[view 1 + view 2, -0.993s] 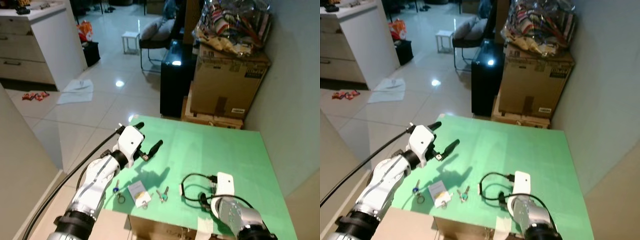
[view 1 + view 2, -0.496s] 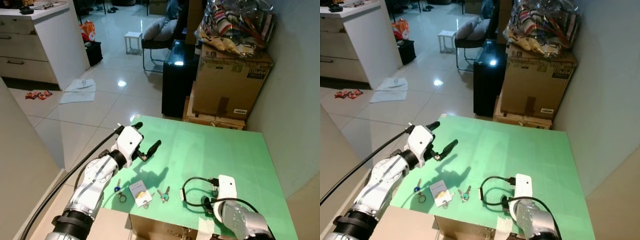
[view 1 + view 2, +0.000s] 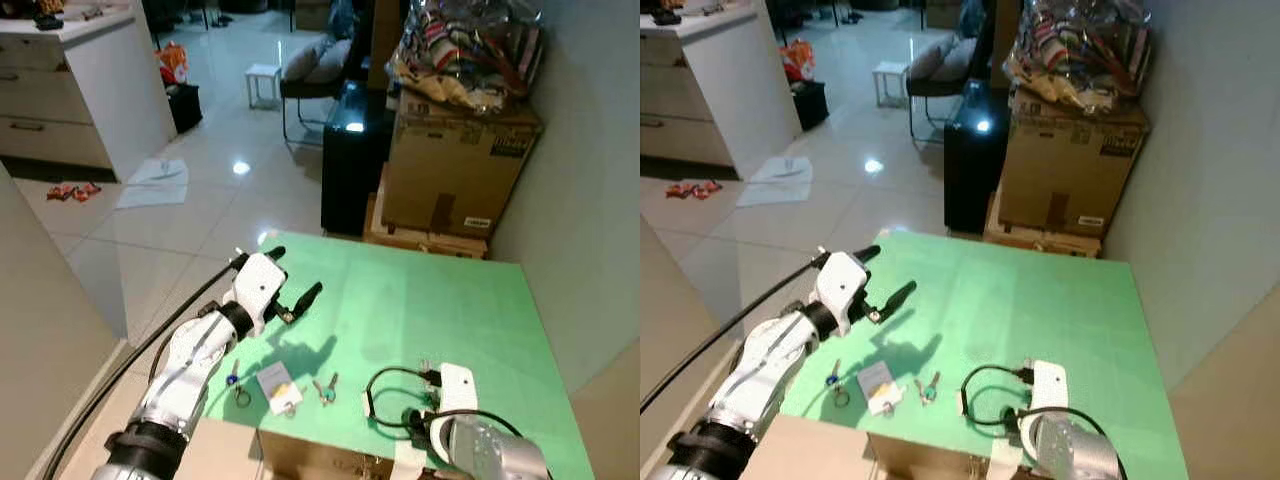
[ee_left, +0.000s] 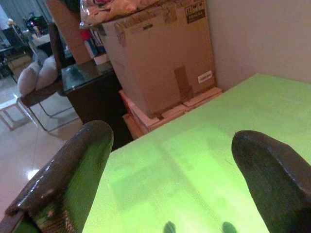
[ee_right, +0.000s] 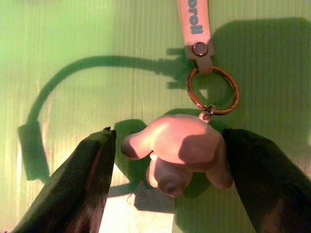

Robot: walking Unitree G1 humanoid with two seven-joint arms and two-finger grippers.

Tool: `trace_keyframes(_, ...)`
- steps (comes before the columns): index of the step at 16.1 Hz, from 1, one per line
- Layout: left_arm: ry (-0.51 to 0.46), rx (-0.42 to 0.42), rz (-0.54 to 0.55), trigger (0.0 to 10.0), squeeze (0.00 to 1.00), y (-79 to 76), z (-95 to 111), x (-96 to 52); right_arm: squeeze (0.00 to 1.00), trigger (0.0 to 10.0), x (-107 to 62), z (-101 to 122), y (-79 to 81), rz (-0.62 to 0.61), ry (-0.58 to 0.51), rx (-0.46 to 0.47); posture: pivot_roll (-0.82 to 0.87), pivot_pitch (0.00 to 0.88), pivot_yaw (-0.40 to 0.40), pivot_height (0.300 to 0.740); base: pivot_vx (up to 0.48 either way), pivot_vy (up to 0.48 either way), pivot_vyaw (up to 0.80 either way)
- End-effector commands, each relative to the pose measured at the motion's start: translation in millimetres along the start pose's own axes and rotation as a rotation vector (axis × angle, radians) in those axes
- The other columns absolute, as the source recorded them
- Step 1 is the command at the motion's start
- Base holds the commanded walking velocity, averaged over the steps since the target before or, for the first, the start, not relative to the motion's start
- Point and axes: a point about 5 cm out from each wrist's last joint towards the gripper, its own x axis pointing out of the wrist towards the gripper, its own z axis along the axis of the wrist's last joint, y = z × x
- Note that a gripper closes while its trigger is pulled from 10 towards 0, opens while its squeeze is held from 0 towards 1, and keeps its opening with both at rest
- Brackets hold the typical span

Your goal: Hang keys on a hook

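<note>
Straddling a pink keychain charm [image 5: 177,150] with fingers spread, the right pincer [image 5: 170,179] grips nothing; left pincer [image 4: 180,189] gapes wide.

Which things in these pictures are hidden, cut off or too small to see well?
- Right gripper: head views hide the fingers under its own wrist.
- Pink charm and key ring: the strap is cut off by the right wrist view's edge.
- Keys on the green table: too small.
- Hook: cannot tell where.

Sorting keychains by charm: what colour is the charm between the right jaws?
Pink charm; clearest in the right wrist view.
</note>
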Motion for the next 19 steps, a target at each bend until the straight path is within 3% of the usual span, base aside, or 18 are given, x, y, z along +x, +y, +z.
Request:
trace_keyframes(1,-0.007,0.024,-0.012,10.0,0.0,-0.9,2,3.0,0.0,10.0,3.5,-7,-0.3,0.009,0.043,0.031,-0.1,0.0,0.017,0.736,0.0,0.0,0.0)
trace_keyframes(2,-0.006,0.024,-0.013,10.0,0.0,-1.2,2,3.3,0.0,10.0,5.5,-9,-0.3,0.009,0.058,0.044,-0.1,0.0,0.018,0.736,0.0,0.0,0.0)
trace_keyframes(3,-0.007,0.024,-0.014,10.0,0.0,-1.5,2,3.8,0.0,1.9,7.1,-11,0.3,0.016,0.074,0.068,-0.1,0.0,0.017,0.736,0.0,0.0,0.0)
trace_keyframes(4,-0.007,0.025,-0.016,10.0,0.0,-1.9,2,4.1,0.0,0.0,8.1,-13,0.3,0.018,0.081,0.074,-0.1,0.0,0.018,0.736,0.0,0.0,0.0)
trace_keyframes(10,-0.008,0.024,-0.015,10.0,0.0,-2.0,2,4.9,0.0,0.0,17.7,-17,-5.0,0.024,0.072,0.113,-0.1,0.0,0.012,0.736,0.0,0.0,0.0)
trace_keyframes(13,-0.006,0.021,-0.017,10.0,0.0,-3.5,1,4.6,0.0,0.0,19.9,-10,-7.2,0.016,0.013,0.078,-0.1,0.0,0.016,0.736,0.0,0.0,0.0)
trace_keyframes(15,-0.007,0.016,-0.018,10.0,0.0,-4.4,1,5.3,0.0,0.0,15.0,16,-7.9,-0.019,-0.144,-0.064,-0.11,0.0,0.019,0.736,0.0,0.0,0.0)
trace_keyframes(19,-0.015,0.007,-0.025,10.0,0.0,-8.7,2,9.9,0.0,0.0,-2.7,57,2.7,-0.043,-0.396,-0.187,-0.12,0.0,0.03,0.736,0.0,0.0,0.0)
